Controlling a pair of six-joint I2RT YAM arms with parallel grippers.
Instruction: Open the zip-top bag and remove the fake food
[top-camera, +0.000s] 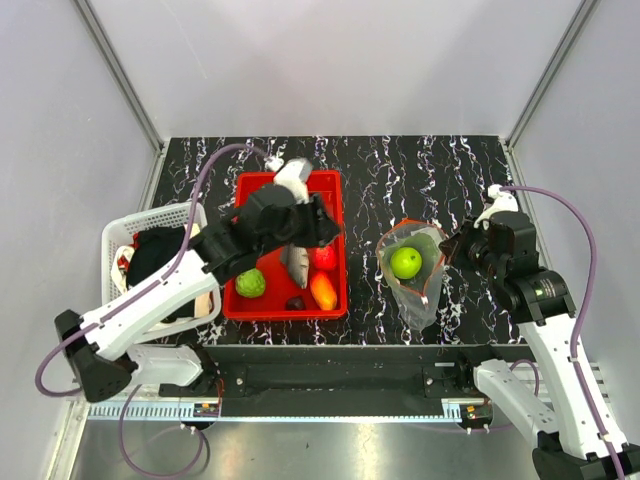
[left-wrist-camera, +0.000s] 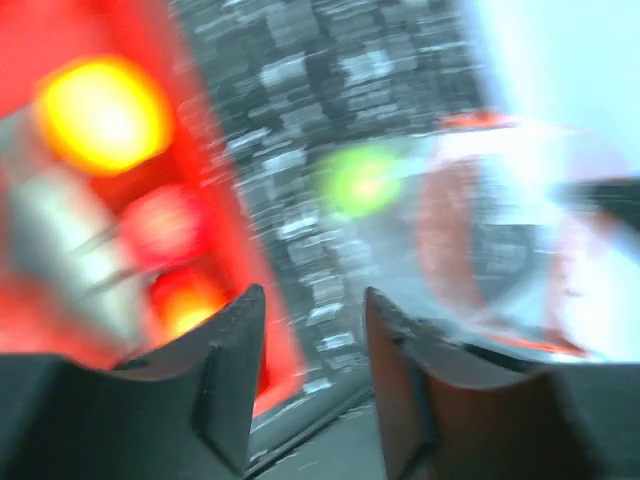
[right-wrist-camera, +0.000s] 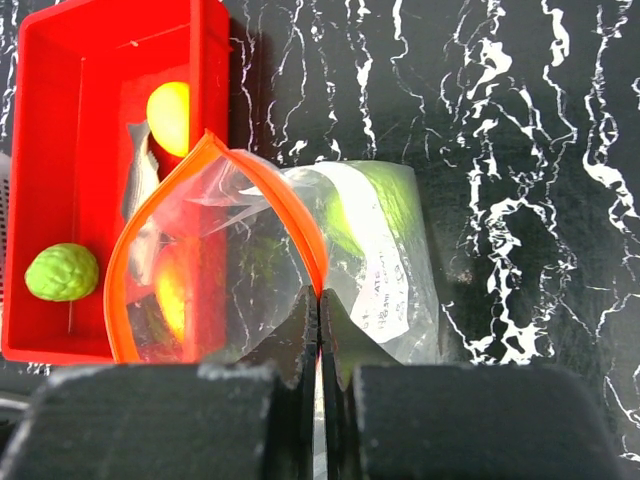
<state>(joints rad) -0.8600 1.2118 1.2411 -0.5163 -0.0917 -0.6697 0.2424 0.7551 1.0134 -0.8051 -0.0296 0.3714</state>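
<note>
Right gripper (right-wrist-camera: 320, 300): seen lowest and closest in its own wrist view. Its jaws are pressed together on the zip strip (right-wrist-camera: 265, 190) of the bag, where the orange loop comes down to the fingertips.
Zip-top bag (top-camera: 420, 305): found right of centre in the overhead view, on the surface between the red tray and the right arm. Its mouth is held wide open as an orange-rimmed loop, and the clear crinkled body trails toward the lower edge of the frame.
Round green fruit (top-camera: 406, 262): seen inside the bag, just below the open mouth.
Left gripper (left-wrist-camera: 312, 300): shown over the upper middle of the tray in the overhead view. Its jaws are parted and nothing is seen between them. The wrist view is smeared by blur, but the gripper is well above the tray.
Red tray (top-camera: 232, 250): placed left of centre on the surface, just beside the bag and not touching it.
Tray contents: a bumpy green fruit (top-camera: 250, 283) lies in the lower left corner and a grey fish (top-camera: 297, 265) in the middle. A red piece (top-camera: 325, 258) and an orange piece (top-camera: 323, 292) lie along the right wall, with a small dark piece (top-camera: 296, 302) at the lower edge. A yellow piece (right-wrist-camera: 168, 115) is seen only in the wrist views.
White basket (top-camera: 115, 240): set at the far left, with dark items inside that are too obscured to name.
Surface (top-camera: 400, 170): black with white marbling.
</note>
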